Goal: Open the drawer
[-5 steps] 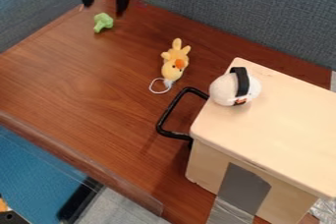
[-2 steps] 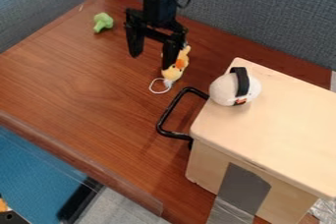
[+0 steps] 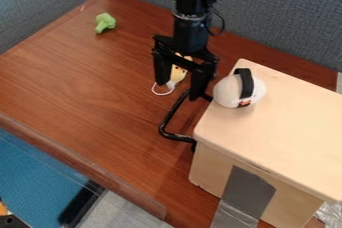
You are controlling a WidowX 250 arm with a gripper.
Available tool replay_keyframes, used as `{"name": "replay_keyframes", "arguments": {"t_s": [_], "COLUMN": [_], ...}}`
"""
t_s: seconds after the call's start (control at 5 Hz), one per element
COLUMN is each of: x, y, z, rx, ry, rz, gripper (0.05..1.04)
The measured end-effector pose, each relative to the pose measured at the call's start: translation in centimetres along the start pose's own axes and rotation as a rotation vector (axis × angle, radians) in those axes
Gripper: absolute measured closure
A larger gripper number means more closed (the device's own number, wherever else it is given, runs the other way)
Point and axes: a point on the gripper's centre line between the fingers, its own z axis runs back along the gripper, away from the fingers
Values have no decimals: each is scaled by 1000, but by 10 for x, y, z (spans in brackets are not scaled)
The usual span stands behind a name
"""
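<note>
As the black two-finger gripper (image 3: pixel 178 90) hangs spread apart, the bent black bar handle (image 3: pixel 175 136) is close by.
It makes a gap beside the smooth, round-cornered, pale wooden drawer box (image 3: pixel 267 127) on the brown table (image 3: pixel 80 72).

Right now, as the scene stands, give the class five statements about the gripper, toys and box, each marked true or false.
1. The gripper is open. True.
2. The green toy lies on the wooden box. False: it lies on the table.
3. The gripper partly hides the yellow toy. True.
4. Gray tape covers the box's top. False: it is on the side.
5. The white toy rests on the box. True.
</note>
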Motion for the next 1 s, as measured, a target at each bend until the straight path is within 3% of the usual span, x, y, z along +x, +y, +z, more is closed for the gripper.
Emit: {"name": "replay_keyframes", "arguments": {"t_s": [0.4,0.8,1.0], "x": [-24,-31,-24], "y": [-4,13,43], "z": [-19,-25,-13], "rx": [20,80,89], "ry": [73,82,49], "rz": [-4,11,94], "gripper": [127,691,897]}}
